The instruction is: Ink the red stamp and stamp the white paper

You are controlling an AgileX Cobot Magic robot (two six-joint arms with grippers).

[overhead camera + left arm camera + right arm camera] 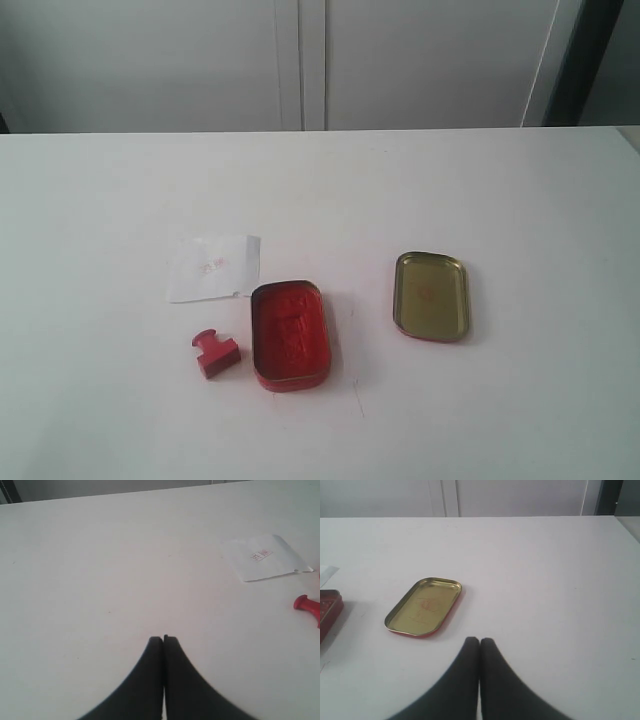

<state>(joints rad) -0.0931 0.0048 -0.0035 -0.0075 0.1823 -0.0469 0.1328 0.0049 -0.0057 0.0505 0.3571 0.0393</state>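
Observation:
The red stamp (215,353) lies on its side on the white table, just left of the open red ink-pad tin (289,334); its knob (308,606) shows at the edge of the left wrist view. The white paper (213,266) lies flat behind the stamp, with a faint red print (261,555) on it. My left gripper (163,639) is shut and empty, over bare table well away from the paper and stamp. My right gripper (479,641) is shut and empty, a short way from the tin's lid. Neither gripper appears in the exterior view.
The tin's lid (431,295) lies upside down, gold inside up, to the right of the ink-pad tin (327,614); it shows as a gold tray (424,605) in the right wrist view. A grey wall with cabinet doors stands behind the table's far edge (320,131).

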